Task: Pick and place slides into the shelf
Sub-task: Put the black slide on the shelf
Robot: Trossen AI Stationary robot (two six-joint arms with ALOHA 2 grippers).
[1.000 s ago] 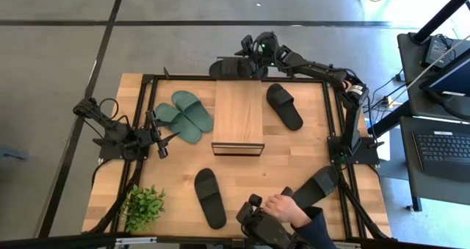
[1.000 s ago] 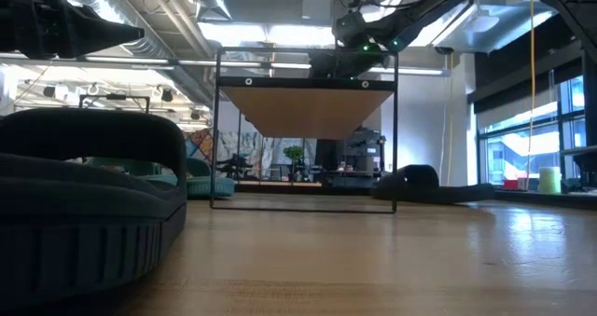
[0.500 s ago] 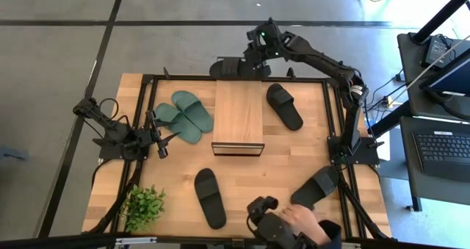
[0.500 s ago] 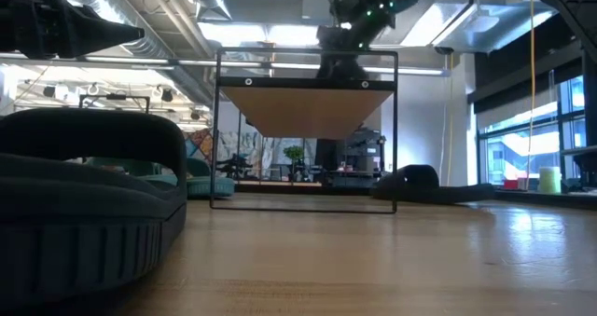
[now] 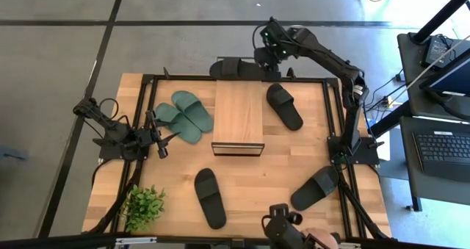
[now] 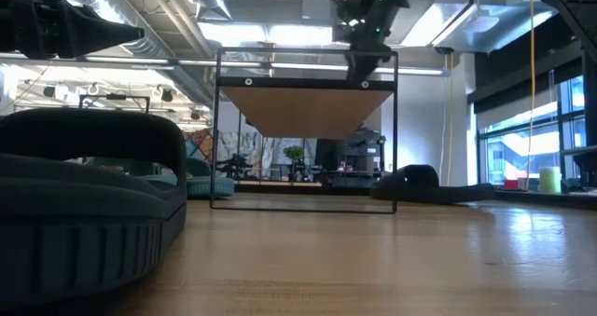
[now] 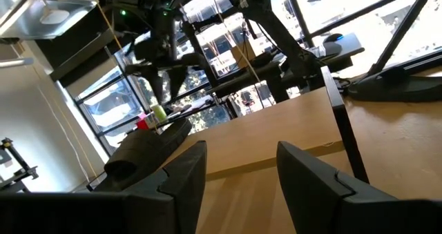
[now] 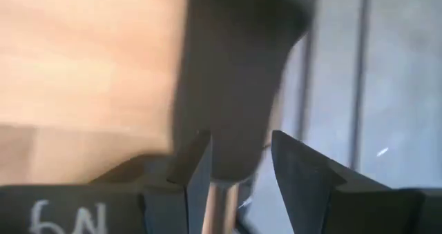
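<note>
The shelf (image 5: pixel 238 117) stands mid-table with a black slide across the far end of its plank top. Two green slides (image 5: pixel 183 111) lie left of it, soles on the table. Black slides lie right of the shelf (image 5: pixel 284 106), near the table's front (image 5: pixel 210 197), at the near right corner (image 5: pixel 317 188), and on the far end of the shelf's top. My right gripper (image 5: pixel 272 47) hangs open over the far edge, right of that slide; in its wrist view a blurred black slide (image 8: pixel 235 75) shows beyond its open fingers (image 8: pixel 238 151). My left gripper (image 5: pixel 160 136) waits open at the left, near the green slides.
A potted plant (image 5: pixel 143 205) stands at the near left corner. A person's hand (image 5: pixel 312 239) shows at the near edge beside a dark device (image 5: pixel 283 231). A black frame (image 5: pixel 334 117) rims the table. Bare wood lies between shelf and near slides.
My right gripper has swung from beside the black slide on the shelf toward the table's right, staying high over the far edge. The person's hand has drawn back from the near right slide toward the near edge. The slides have stayed in place.
</note>
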